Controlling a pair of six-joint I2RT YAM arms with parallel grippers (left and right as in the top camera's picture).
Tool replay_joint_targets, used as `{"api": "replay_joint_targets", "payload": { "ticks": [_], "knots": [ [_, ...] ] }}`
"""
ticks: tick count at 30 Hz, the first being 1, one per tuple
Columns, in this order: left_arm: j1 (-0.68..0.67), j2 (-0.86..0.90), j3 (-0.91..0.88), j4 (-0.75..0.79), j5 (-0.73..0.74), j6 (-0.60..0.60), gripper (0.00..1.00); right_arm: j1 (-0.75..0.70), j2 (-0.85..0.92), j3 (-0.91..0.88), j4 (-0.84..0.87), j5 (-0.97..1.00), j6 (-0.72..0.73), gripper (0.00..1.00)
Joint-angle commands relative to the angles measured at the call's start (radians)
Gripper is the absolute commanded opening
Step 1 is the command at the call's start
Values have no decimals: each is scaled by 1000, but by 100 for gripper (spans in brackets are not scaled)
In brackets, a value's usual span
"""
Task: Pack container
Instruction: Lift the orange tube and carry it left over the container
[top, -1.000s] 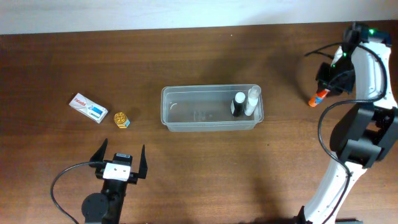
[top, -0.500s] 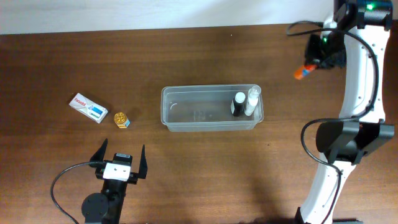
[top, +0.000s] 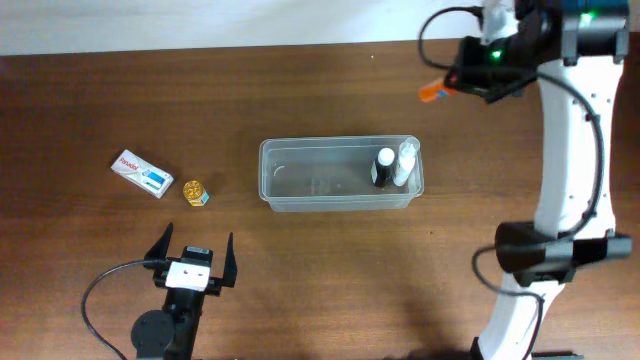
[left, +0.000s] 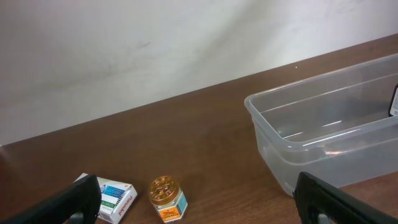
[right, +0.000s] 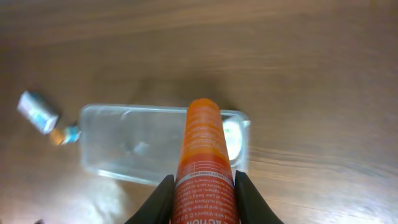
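Dark brown wooden tabletop fills my overhead feed. My right pincer is clamped on an orange plastic tube with white print, and the clear rectangular plastic container lies below, ahead of its fingertips. My left pincer sits spread wide, with the container ahead to its right.

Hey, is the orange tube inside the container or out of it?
Out: the right gripper holds the orange tube in the air, off the container's far right corner.
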Motion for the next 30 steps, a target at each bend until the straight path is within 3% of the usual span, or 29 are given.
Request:
{"api": "replay_joint_targets", "payload": {
  "ticks": [1,8,14,20,30],
  "knots": [
    [6,-9,-2,-5,-4,12,100,99,-97,27,-6,-31,-34,23],
    [6,-9,-2,-5,-4,12,99,255,-132,-21,-6,7,-33,22],
    [6,-9,-2,-5,-4,12,100,338,-132,-199,-6,90,-29,23],
    [6,-9,-2,-5,-4,12,99,348,-131,-407,47,181,10,22],
    [6,-9,-2,-5,-4,12,99,348,-130,-600,159,288,90,23]
  ]
}}
